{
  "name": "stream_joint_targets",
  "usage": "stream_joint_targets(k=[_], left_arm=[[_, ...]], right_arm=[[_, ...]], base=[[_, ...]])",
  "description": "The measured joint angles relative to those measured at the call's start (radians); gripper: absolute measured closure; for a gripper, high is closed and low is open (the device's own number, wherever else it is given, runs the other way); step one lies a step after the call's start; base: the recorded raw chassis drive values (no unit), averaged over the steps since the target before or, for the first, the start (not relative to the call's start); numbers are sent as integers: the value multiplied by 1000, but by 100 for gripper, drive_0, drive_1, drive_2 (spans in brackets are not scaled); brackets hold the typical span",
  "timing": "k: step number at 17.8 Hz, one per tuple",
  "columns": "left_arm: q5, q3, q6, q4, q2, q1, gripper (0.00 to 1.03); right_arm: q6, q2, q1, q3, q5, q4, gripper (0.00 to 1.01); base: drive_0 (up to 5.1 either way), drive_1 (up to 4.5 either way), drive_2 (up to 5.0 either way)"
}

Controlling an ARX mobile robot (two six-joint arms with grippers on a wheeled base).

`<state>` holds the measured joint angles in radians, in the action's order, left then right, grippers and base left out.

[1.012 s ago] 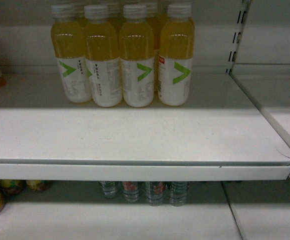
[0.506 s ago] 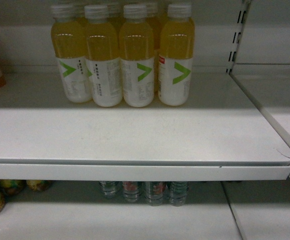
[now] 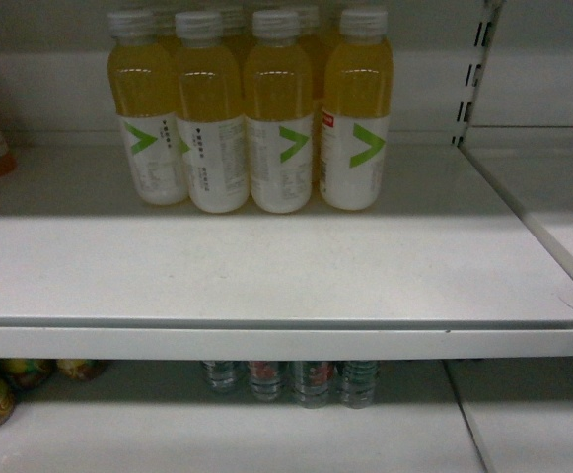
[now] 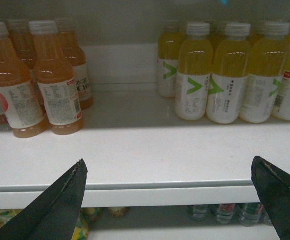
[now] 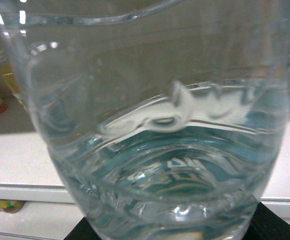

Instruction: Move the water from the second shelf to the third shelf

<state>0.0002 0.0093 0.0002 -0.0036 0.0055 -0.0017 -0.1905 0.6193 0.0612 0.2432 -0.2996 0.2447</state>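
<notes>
Close against the right claw, apparently gripped, looms the water, clear ribbed plastic; left claw gapes.

The water, a clear ribbed plastic bottle, fills the right wrist view, sitting directly against the right pincer (only dark corners of it show at the bottom). Colourless liquid sloshes inside, with green label tint low down.
</notes>
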Motion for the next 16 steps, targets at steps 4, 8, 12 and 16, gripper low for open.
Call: stream_joint_targets(k=[4,8,12,16], left_arm=[[0,0,0,0,0,0,5],[-1,0,0,-2,0,0,5],[0,0,0,0,0,0,5],[0,0,0,1,0,0,5]], right_arm=[[0,0,0,0,-3,0,59],[0,0,0,0,-4,0,59],[0,0,-2,0,-5,-2,59],[0,0,-2,0,-6,0,59]], base=[[0,0,0],[0,0,0],[-237,182,67],[-477,361,131]])
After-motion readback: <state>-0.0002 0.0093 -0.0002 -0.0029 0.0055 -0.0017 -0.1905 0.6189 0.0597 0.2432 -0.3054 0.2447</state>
